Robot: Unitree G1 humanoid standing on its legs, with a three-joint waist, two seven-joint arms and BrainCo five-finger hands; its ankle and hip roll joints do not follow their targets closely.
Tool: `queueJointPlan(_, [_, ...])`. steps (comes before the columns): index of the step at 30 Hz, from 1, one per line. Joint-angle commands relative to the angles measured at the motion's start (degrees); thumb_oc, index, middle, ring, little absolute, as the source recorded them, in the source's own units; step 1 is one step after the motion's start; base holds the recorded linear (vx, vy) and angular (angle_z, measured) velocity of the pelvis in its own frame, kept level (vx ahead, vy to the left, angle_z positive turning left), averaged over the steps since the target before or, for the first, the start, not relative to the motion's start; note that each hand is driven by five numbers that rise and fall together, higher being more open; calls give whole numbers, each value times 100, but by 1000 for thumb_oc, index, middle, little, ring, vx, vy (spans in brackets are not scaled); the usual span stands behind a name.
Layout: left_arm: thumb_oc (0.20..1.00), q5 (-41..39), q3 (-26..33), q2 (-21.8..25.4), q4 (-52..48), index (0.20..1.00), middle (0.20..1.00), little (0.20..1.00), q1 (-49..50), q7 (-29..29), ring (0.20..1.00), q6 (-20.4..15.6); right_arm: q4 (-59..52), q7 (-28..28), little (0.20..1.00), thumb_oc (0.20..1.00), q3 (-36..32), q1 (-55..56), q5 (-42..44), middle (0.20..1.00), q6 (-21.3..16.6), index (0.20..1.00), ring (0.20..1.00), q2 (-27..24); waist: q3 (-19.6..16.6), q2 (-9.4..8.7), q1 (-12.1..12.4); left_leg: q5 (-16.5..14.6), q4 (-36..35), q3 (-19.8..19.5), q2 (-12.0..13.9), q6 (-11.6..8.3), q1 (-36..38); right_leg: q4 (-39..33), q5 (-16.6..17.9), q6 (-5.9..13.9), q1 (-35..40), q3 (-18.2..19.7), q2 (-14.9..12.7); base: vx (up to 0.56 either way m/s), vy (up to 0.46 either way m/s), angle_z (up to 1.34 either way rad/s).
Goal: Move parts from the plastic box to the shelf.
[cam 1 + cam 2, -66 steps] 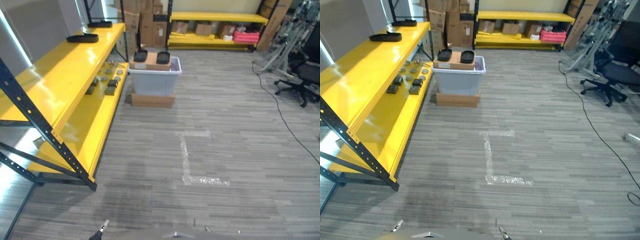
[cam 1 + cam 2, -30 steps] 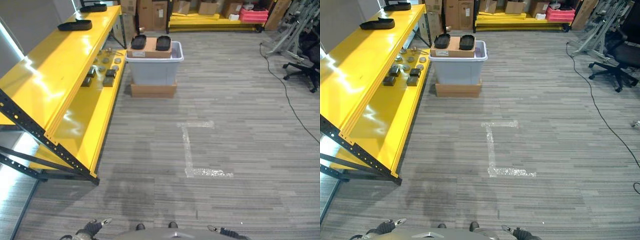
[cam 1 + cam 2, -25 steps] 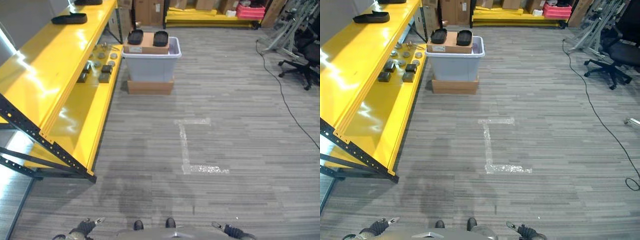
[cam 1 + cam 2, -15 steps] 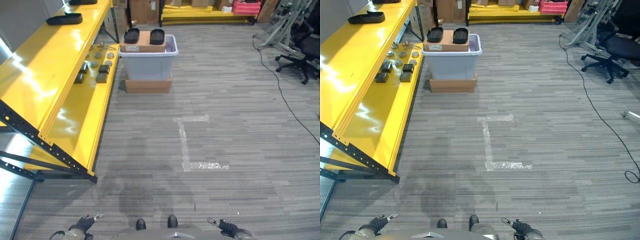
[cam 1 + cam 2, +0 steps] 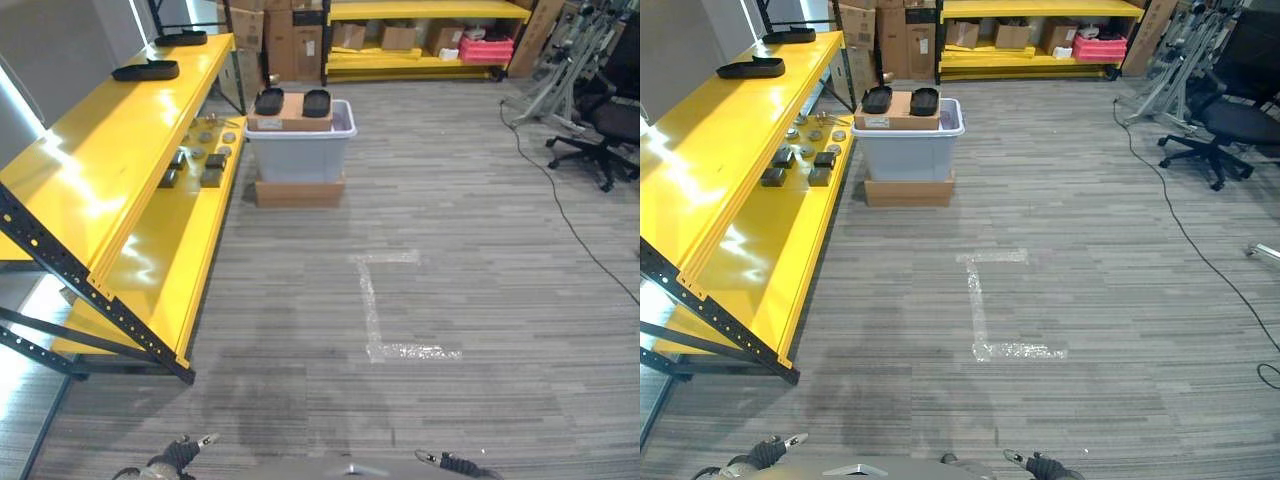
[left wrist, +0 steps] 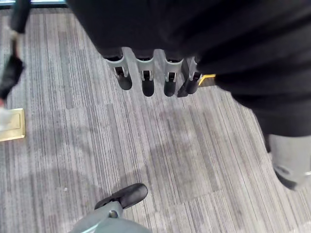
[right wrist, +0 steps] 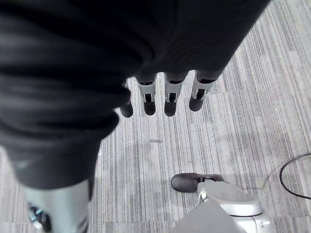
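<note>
- Grey plastic box [image 5: 297,152], on a flat carton far ahead of me, carries a cardboard box [image 5: 290,111] with two black parts [image 5: 269,101] on top.
- Shelf [image 5: 110,190], yellow, runs along my left; small dark parts [image 5: 211,168] sit on its lower level, black trays [image 5: 145,71] on the upper.
- Left hand [image 6: 146,77]: hanging low at my side, fingers straight and relaxed, holding nothing.
- Right hand [image 7: 167,94]: hanging likewise above the floor [image 5: 450,270], fingers loose, empty.
</note>
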Motion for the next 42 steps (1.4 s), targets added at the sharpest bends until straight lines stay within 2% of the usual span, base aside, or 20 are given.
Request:
queueJointPlan(1, [1000, 82, -57, 26, 286, 1000, 1000, 1000, -399, 51, 1000, -53, 275, 42, 1000, 1000, 80, -282, 170, 1000, -32, 1000, 1000, -124, 206, -88, 25, -584, 776, 72, 59, -192, -271, 1124, -458, 678, -325, 34, -612, -20, 77, -4])
queueJointPlan(5, [1000, 58, -139, 28, 167, 1000, 1000, 1000, -530, 99, 1000, -65, 218, 13, 1000, 1000, 92, -358, 203, 1000, -42, 1000, 1000, -113, 363, -58, -31, -653, 812, 18, 32, -53, -330, 2133, -322, 808, -931, 183, -684, 2, 115, -2])
queueJointPlan(6, [1000, 5, -166, 35, 9, 1000, 1000, 1000, -623, 125, 1000, -82, 186, -1, 1000, 1000, 125, -370, 201, 1000, -45, 1000, 1000, -66, 522, -56, -77, -664, 773, -17, 3, 49, -261, 2934, 172, 894, -1286, 304, -704, 24, 146, -2])
queueJointPlan(7, [1000, 52, -246, 45, -68, 1000, 1000, 1000, -699, 127, 1000, -94, 174, -4, 1000, 1000, 186, -413, 181, 1000, -43, 1000, 1000, -29, 621, -20, -110, -668, 730, -4, 34, 77, -200, 3294, 249, 906, -1500, 323, -662, 242, 137, 4])
queueJointPlan(8, [1000, 112, -316, 76, -96, 1000, 1000, 1000, -821, 121, 1000, -72, 289, 35, 1000, 1000, 225, -463, -9, 1000, 32, 1000, 1000, -51, 652, 27, -49, -775, 559, 137, 57, 26, 94, 2969, 164, 909, -1859, -235, -953, 367, 30, 7])
queueJointPlan(10, [1000, 137, -292, 119, -48, 1000, 1000, 1000, -850, 101, 1000, -75, 322, 41, 1000, 1000, 173, -420, -23, 1000, 39, 1000, 1000, -115, 616, 23, -139, -878, 388, 120, 76, -55, 442, 2136, 195, 882, -1855, -516, -907, 448, -84, -18])
queueJointPlan(13, [1000, 197, -270, 243, -19, 1000, 1000, 1000, -908, 56, 1000, -83, 351, 41, 1000, 1000, -7, -246, 208, 1000, 0, 1000, 1000, -241, 433, 21, -484, -1027, 310, -77, 200, -210, 782, 1505, 285, 809, -1982, 14, -339, 562, -239, -11])
queueJointPlan(16, [1000, 153, -160, 217, 40, 1000, 1000, 1000, -858, 135, 1000, -65, 490, 55, 1000, 1000, -24, -52, 185, 1000, -5, 1000, 1000, -302, 220, 95, -511, -554, 1598, -132, 347, -572, 503, 1150, 27, 454, -1376, -19, -119, 400, -280, 63])
queueJointPlan(18, [1000, -18, -146, 91, -97, 1000, 1000, 1000, -850, 139, 1000, -64, 456, 83, 1000, 1000, 57, -23, 120, 1000, 20, 1000, 1000, -347, 332, -23, -351, -22, 3069, -340, 146, -801, -233, 883, 25, 319, -984, -104, -256, 201, -249, 47])
queueJointPlan(20, [1000, -51, -264, -33, -241, 1000, 1000, 1000, -899, 152, 1000, -102, 515, 54, 1000, 1000, 116, -109, 34, 1000, 50, 1000, 1000, -382, 508, -163, -176, 141, 3825, -403, 14, -918, -659, 691, -7, 230, -652, -125, -375, 197, -228, 16])
queueJointPlan(22, [1000, -97, -364, -216, -215, 1000, 1000, 1000, -742, 128, 1000, -82, 452, -59, 1000, 1000, 211, -248, -61, 1000, 38, 1000, 1000, -397, 591, -244, 41, 1, 3172, 33, 310, -776, -1300, 418, -155, 207, -187, -262, -463, 310, -191, 8])
queueJointPlan(24, [1000, -29, -415, -271, -140, 1000, 1000, 1000, -680, 103, 1000, -84, 370, -89, 1000, 1000, 242, -297, -18, 1000, 11, 1000, 1000, -403, 588, -191, 84, -59, 2568, 125, 312, -715, -1347, 339, -212, 236, -82, -261, -425, 350, -30, 26])
queueJointPlan(25, [1000, 118, -492, -355, 8, 1000, 1000, 1000, -533, 94, 1000, -63, 129, -128, 1000, 1000, 299, -391, 21, 1000, -62, 1000, 1000, -428, 545, 1, 181, 180, 1222, 65, 262, -626, -1458, 239, -290, 301, 72, -237, -267, 390, 22, -16])
queueJointPlan(28, [1000, 227, -479, -358, 278, 1000, 1000, 1000, -407, 108, 1000, -14, -151, -186, 1000, 1000, 490, -617, -66, 1000, -173, 1000, 1000, -460, 553, 117, 374, 634, 59, -206, 168, -682, -1615, 100, -498, 344, 437, -45, -128, 390, 21, -24])
queueJointPlan(32, [1000, 393, -391, -308, 483, 1000, 1000, 1000, -220, 109, 1000, 40, -145, -183, 1000, 1000, 529, -711, -125, 1000, -167, 1000, 1000, -407, 371, 142, 461, 691, 250, -129, 161, -579, -1437, 108, -731, 407, 704, 82, -155, 429, 93, -68])
queueJointPlan(35, [1000, 303, -241, -204, 517, 1000, 1000, 1000, -211, 152, 1000, 40, -56, -173, 1000, 1000, 528, -655, -238, 1000, -146, 1000, 1000, -238, 215, 43, 517, 461, 486, -109, 40, -371, -1263, 1052, -861, 557, 594, 123, -334, 357, 129, -37])
queueJointPlan(37, [1000, 197, -172, -53, 339, 1000, 1000, 1000, -362, 219, 1000, 35, 51, -133, 1000, 1000, 511, -572, -269, 1000, -102, 1000, 1000, -90, 339, 48, 413, 246, 623, -146, 22, -165, -1031, 2835, -145, 884, -209, 311, -357, 230, 114, 0])
queueJointPlan(39, [1000, 157, -186, -20, 237, 1000, 1000, 1000, -436, 238, 1000, 35, 86, -127, 1000, 1000, 539, -543, -319, 1000, -90, 1000, 1000, -37, 393, 81, 349, 176, 630, -204, 18, -114, -922, 3262, -21, 906, -446, 364, -324, 224, 102, 8])
queueJointPlan(40, [1000, 125, -232, 41, 139, 1000, 1000, 1000, -561, 276, 1000, 23, 87, -188, 1000, 1000, 577, -540, -451, 1000, -66, 1000, 1000, -16, 453, 205, 300, 88, 444, -202, 90, -76, -643, 3412, -63, 850, -885, 30, -518, 352, 92, 34])
queueJointPlan(42, [1000, 115, -269, 74, 75, 1000, 1000, 1000, -715, 313, 1000, 6, 93, -189, 1000, 1000, 547, -485, -443, 1000, -49, 1000, 1000, 14, 465, 244, 237, -8, 288, -172, 145, -155, -413, 2439, -319, 718, -956, -464, -842, 299, -10, 4])
